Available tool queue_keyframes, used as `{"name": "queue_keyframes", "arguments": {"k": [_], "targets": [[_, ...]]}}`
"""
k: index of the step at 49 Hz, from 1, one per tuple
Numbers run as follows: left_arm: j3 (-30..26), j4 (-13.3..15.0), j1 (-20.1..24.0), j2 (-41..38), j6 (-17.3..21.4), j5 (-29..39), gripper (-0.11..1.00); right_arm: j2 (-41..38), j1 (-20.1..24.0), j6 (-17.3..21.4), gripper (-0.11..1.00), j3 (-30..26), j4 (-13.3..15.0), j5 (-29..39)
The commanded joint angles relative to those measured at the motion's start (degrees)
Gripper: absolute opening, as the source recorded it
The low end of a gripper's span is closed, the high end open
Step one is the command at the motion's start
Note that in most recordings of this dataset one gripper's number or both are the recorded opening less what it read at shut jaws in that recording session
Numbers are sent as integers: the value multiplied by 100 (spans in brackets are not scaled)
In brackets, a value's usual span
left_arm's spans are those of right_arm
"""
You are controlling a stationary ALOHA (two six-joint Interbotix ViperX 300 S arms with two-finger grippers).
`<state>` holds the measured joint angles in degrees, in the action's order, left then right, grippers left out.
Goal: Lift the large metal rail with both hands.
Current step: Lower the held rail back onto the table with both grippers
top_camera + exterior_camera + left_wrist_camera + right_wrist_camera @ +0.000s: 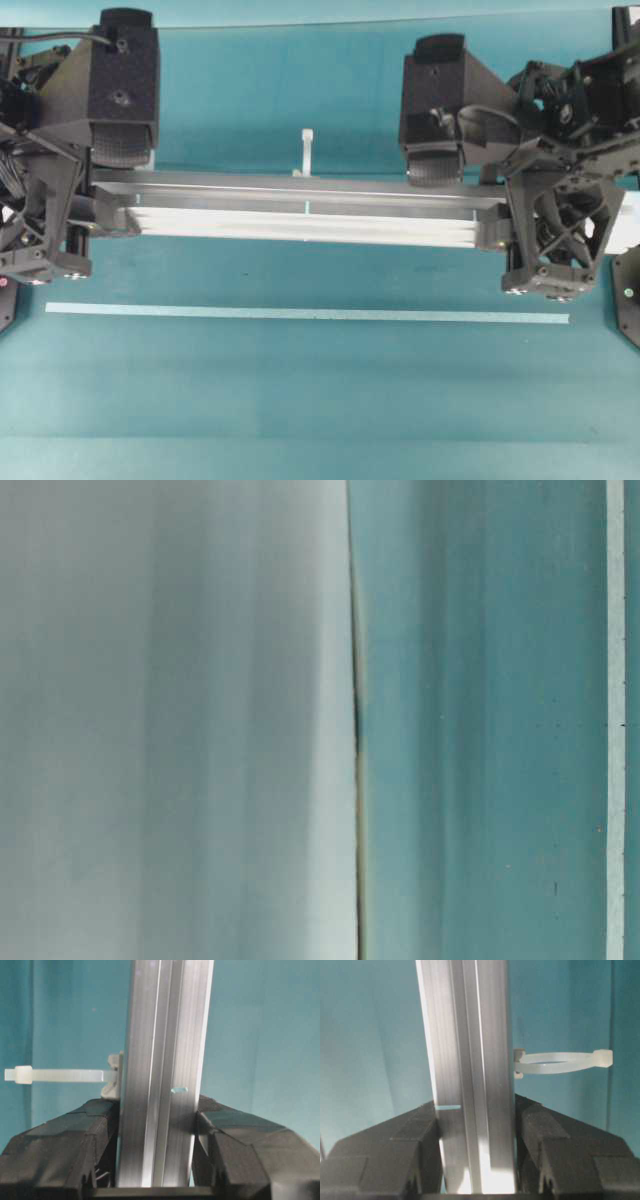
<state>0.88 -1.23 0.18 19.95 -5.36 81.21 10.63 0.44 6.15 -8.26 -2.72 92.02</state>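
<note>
While both grippers clamp its ends, the large metal rail (300,205) lies crosswise over the teal desk (300,400), silver-grey, grooved lengthwise, running left to right between the two arms. Left gripper (157,1125): jaws closed on the rail's left end, black fingers (65,1145) pressed to either side of the bar. Right gripper (475,1127): jaws closed on the rail's right end, likewise flanking it. White cable tie (307,150): fixed to the rail's far side near mid-length, standing out from it; the wrist views show the same tie. Thin pale tape strip (305,314): flat on the desk, parallel to the rail, nearer the viewer and apart from it. Containers: none seen. Table-level view: blurred grey and teal, no object legible
</note>
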Motion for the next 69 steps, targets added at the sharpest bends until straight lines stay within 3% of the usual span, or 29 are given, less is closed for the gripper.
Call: {"name": "queue_keyframes", "arguments": {"k": [1, 20, 29, 44, 69], "targets": [[-237, -26, 35, 18, -35, -70, 36, -18, 44, 53, 39, -237, -26, -26], [-202, -26, 62, 18, -35, -62, 36, -44, 35, 44, 39, -202, 0, -18], [105, -26, 105, 18, -35, -149, 36, -44, 35, -18, 39, 26, 0, -53], [1178, -26, 114, 18, -70, -738, 36, 26, 35, -185, 39, 1151, 0, -896], [2900, -26, 246, -193, -44, -2540, 36, 158, -193, -475, 39, 3182, 44, -3006]]}}
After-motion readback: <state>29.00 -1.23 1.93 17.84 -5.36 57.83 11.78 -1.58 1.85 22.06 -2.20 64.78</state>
